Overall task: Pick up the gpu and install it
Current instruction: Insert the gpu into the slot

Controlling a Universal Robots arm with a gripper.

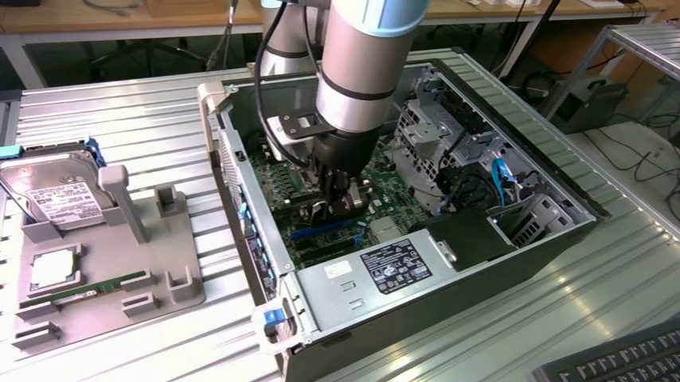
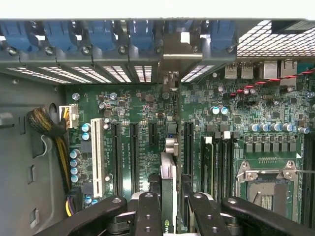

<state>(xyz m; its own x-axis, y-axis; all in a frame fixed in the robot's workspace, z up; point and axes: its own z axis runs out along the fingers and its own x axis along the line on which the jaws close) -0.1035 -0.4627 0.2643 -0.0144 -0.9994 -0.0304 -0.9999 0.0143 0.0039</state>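
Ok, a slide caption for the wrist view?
Black gripper holding thin green gpu card edge-on over the green motherboard's black slots.

The motherboard (image 2: 142, 113) is dark green, with black slots, one white slot (image 2: 97, 157) and blue-topped capacitors. Blue clips (image 2: 103, 34) line the grey case (image 1: 351, 294) wall. Between the black fingers (image 2: 147, 216), the gpu (image 2: 169, 196) shows a green edge. A yellow-and-black cable bundle (image 2: 61, 147) lies inside the case. Outside the case, the tabletop (image 1: 138, 119) is ribbed silver, the tray (image 1: 159, 270) plain grey, and the hard drive (image 1: 59, 195) silver with a white label. The arm (image 1: 356, 72) is silver, banded light blue.
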